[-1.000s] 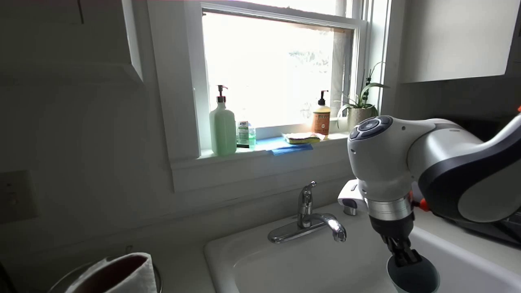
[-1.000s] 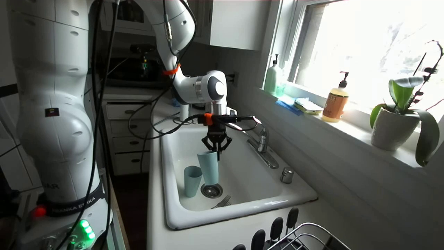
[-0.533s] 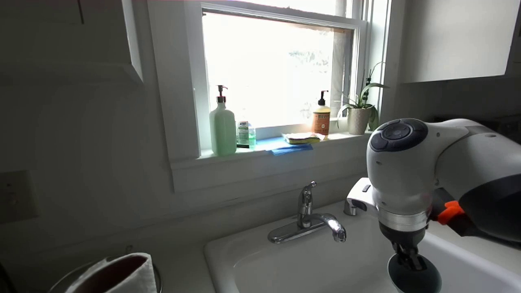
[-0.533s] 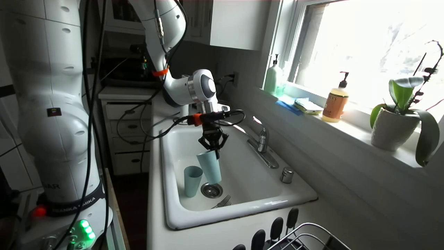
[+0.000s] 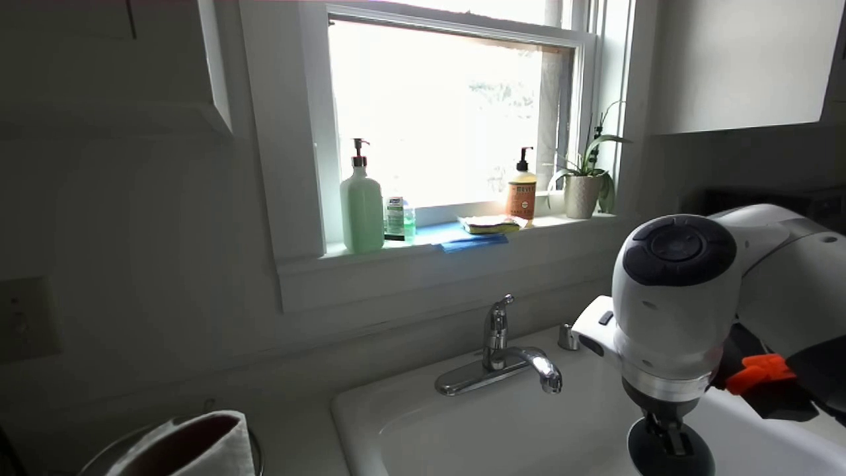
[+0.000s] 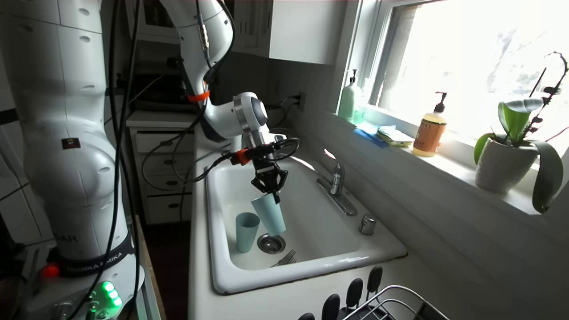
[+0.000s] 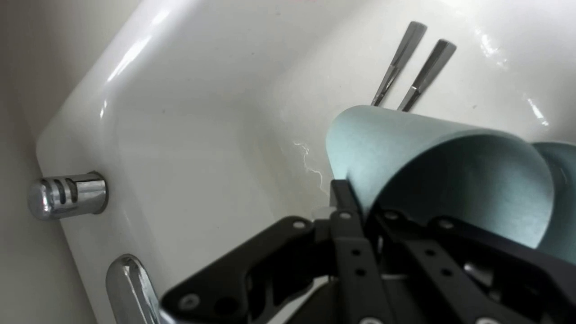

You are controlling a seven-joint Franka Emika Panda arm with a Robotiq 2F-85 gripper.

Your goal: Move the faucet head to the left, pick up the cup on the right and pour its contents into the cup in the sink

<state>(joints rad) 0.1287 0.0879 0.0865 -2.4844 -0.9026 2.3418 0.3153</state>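
Gripper [image 7: 361,204] pinched the tilted cup [image 6: 270,217] at its rim, one finger inside the wall and one outside. I held it over the sink [image 6: 293,273], mouth leaning toward the standing cup [image 6: 246,234]. The pinched wall looked thin, stiff and smooth: probably light, likelier to slip or swivel than break, though its fill was hidden. A deep wall hold seemed best.

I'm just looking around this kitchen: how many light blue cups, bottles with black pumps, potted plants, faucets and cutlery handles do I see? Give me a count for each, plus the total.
Light blue cups: 2
Black-pump bottles: 2
Potted plant: 1
Faucet: 1
Cutlery handles: 2
Total: 8
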